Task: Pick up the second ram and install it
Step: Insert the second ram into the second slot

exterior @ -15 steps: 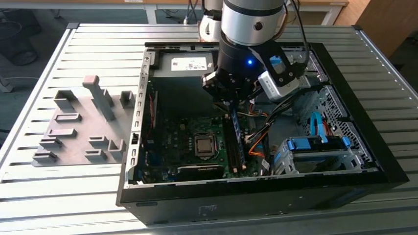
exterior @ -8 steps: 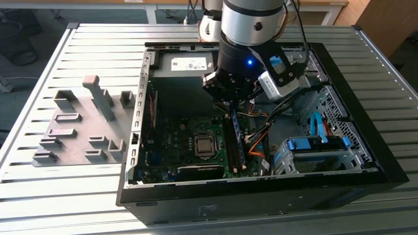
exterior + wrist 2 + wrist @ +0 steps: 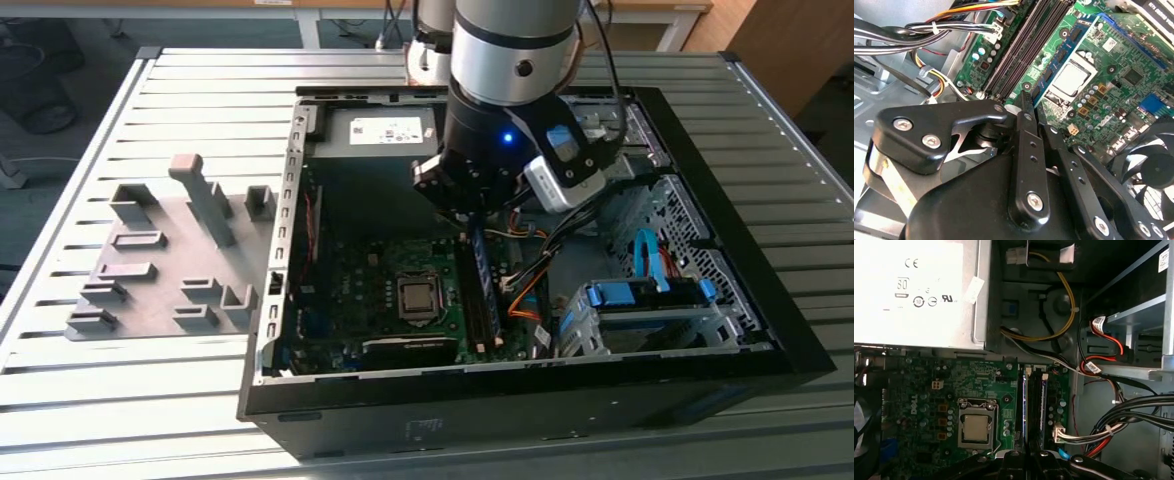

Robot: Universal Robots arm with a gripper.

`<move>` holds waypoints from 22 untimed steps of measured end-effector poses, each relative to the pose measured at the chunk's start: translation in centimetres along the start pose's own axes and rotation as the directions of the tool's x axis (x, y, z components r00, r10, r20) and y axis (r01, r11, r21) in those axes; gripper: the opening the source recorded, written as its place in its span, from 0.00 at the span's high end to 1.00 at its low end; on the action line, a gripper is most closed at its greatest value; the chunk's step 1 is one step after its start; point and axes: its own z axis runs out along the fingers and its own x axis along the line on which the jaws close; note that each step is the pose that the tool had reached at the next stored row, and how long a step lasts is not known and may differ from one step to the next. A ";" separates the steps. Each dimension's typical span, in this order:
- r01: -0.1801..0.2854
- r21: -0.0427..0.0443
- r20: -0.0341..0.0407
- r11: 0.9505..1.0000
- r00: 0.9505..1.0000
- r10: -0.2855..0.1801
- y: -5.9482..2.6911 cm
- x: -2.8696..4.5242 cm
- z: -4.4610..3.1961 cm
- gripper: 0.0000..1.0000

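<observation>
Slatted metal table (image 3: pixel 120 400), possibly wooden cabinet (image 3: pixel 801 50) behind

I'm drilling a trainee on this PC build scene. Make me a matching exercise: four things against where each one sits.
Things:
1. holder plate
2. power supply
3. processor
4. gripper

Places:
A. above the memory slots
B. on the table, to the exterior view's left of the case
C. in its socket on the motherboard
D. at the case's far end in the exterior view

Pairs: 1-B, 2-D, 3-C, 4-A
</observation>
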 end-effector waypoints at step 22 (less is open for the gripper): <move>-0.025 0.000 0.000 1.000 1.000 0.025 -1.35 0.07 2.49 0.86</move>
